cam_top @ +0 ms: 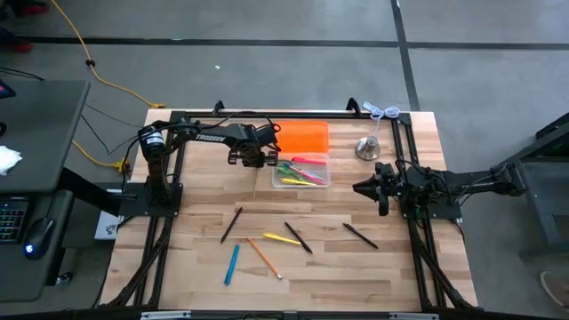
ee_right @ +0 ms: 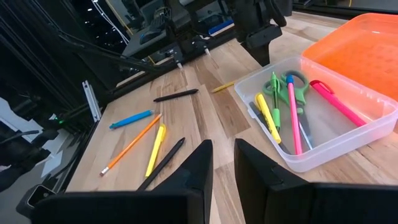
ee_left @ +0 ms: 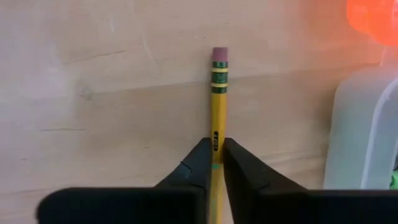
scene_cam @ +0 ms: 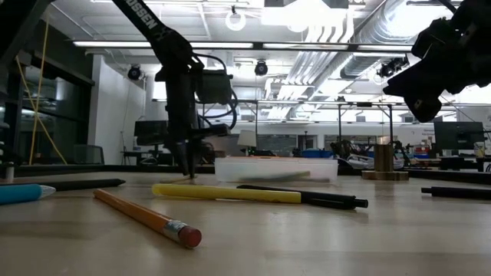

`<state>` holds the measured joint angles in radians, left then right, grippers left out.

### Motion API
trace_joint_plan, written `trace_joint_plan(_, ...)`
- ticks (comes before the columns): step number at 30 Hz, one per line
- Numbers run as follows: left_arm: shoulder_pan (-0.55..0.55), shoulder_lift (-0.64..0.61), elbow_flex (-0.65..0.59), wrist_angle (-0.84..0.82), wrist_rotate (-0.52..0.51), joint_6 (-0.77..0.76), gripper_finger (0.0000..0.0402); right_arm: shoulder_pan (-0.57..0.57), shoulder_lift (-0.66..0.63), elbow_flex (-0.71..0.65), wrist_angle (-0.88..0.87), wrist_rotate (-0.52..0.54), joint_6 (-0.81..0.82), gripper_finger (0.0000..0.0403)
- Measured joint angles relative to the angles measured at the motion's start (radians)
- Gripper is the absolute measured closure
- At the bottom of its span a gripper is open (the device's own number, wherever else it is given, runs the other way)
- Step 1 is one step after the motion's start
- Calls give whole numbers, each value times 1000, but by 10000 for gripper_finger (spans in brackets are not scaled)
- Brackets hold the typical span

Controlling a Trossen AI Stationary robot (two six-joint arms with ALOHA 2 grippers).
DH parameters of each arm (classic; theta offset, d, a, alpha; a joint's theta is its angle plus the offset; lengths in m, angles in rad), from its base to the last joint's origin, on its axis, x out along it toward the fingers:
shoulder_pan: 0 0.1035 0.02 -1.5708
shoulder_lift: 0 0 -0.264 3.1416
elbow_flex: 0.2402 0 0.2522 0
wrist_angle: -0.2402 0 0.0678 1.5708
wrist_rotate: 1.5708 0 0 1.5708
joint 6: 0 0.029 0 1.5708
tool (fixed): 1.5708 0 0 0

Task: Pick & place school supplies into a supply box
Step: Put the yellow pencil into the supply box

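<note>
The left claw [ee_left: 217,163] was clenched on a yellow pencil [ee_left: 217,93] lying on the desk [cam_top: 356,267] just beside the clear supply box [cam_top: 322,181], its two dark fingers pinching the shaft below the pink eraser end. In the overhead view the left arm reached over the desk's far side, its claw just left of the box, which sat against the orange lid [cam_top: 302,136].

The box already held green-handled scissors [ee_right: 287,87], a pink pen [ee_right: 292,118], a yellow highlighter [ee_right: 268,115] and another pink marker [ee_right: 336,102].

The step in hand looked to be the pick-up: the pencil was pinched but appeared not yet lifted off the wood. The next move would likely call for a straight lift, a short carry over the box wall, then a release with the pencil lined up along the tub's long side.

The right claw [ee_right: 222,165] hung above the desk's right side near a silver bell-shaped object [cam_top: 367,148], its fingers slightly parted and grasping nothing.

More supplies lay on the near half of the desk, among them a blue pen [cam_top: 231,264], an orange pencil [cam_top: 264,257] and black pens [cam_top: 360,236].
</note>
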<state>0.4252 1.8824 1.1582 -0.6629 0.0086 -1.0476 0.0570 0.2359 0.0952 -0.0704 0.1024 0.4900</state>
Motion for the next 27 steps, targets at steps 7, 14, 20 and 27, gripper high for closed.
trace_joint_plan(7,0,1,1,-12,-1,49,379,0,0,0,0,0,3,359)
trace_joint_plan(14,0,2,4,-55,-23,63,358,0,0,0,0,4,7,359)
trace_joint_plan(20,0,6,43,-96,-43,111,364,0,0,0,0,4,7,359)
trace_joint_plan(27,1,10,67,-158,-82,127,363,0,0,1,0,13,7,359)
